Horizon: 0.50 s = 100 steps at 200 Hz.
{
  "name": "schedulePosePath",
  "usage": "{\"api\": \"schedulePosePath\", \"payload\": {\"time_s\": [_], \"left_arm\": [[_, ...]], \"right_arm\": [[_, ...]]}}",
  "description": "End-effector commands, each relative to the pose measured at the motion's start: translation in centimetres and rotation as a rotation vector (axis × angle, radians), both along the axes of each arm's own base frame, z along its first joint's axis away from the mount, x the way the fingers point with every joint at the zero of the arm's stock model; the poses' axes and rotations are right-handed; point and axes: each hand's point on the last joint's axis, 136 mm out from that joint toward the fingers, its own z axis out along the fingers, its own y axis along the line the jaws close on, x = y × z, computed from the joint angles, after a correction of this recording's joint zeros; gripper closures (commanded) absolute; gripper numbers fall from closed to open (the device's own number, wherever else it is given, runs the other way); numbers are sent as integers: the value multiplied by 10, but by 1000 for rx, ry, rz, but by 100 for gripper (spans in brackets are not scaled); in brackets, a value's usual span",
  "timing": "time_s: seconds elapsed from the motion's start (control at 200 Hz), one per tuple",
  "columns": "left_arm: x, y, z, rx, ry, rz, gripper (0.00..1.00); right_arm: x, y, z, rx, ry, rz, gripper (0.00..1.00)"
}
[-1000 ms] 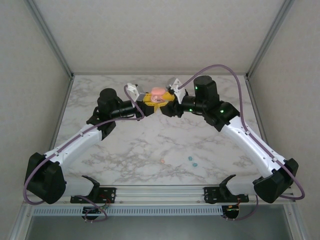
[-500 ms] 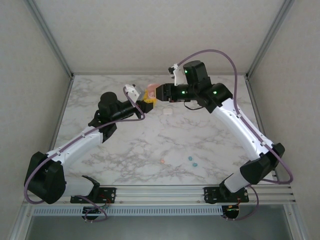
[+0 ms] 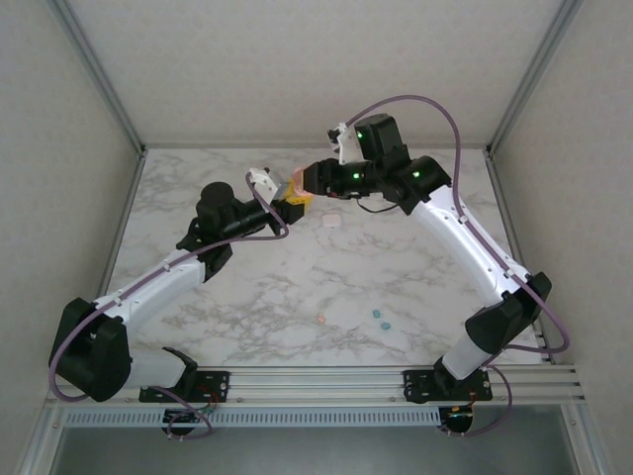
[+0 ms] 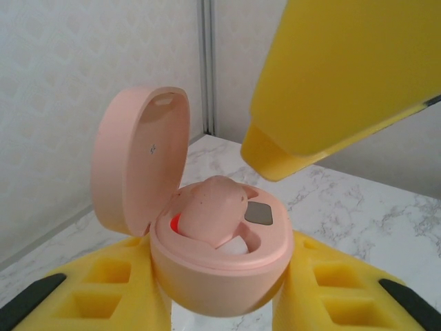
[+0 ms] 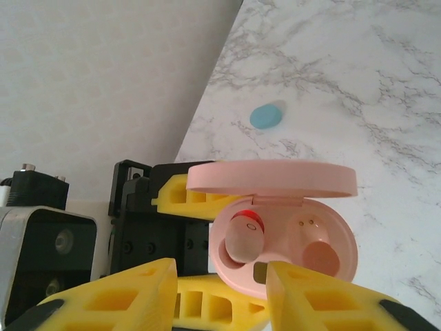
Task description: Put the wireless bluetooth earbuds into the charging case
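The pink charging case (image 4: 219, 272) is held up over the far middle of the table, lid (image 4: 141, 155) swung open, with my left gripper (image 4: 220, 279) shut on its base. One pink earbud (image 4: 210, 210) sits in a socket beside a red light; the other socket (image 5: 318, 254) is bare. My right gripper (image 5: 220, 276) hovers just above the case (image 3: 296, 186), jaws apart with nothing between them. One of its yellow fingers (image 4: 344, 76) hangs over the case. On the table lie a pink earbud (image 3: 321, 320) and two teal earbuds (image 3: 381, 318).
A small pale piece (image 3: 330, 222) lies on the marble table (image 3: 247, 287) just right of the held case. Grey walls and metal frame posts (image 3: 99, 79) close in the sides and back. The loose earbuds lie near the front middle.
The right arm has shifted slightly and turned its gripper by the case, jaws a little narrower. The pale piece now shows on the table. The left arm keeps its grip.
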Motion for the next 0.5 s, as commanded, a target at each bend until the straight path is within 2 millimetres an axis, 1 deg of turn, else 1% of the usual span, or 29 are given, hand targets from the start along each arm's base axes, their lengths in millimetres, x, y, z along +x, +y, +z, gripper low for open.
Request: {"api": "schedulePosePath", "payload": {"time_s": [0.0,0.19,0.345,0.496], "left_arm": [[-4,-5,12,-11,-32,-29,84],[-5,-6,13,-11,-32,-38,84],[-5,-6,15,-14,-33,-38,84],[-5,-7,15,-15,-30,-40,84]], "right_arm": [[5,8,1,11,11,15,61],[9,12,-3,9,4,26,65],[10,13,-4,4,-3,38,65],[5,18,-5,13,8,75,67]]}}
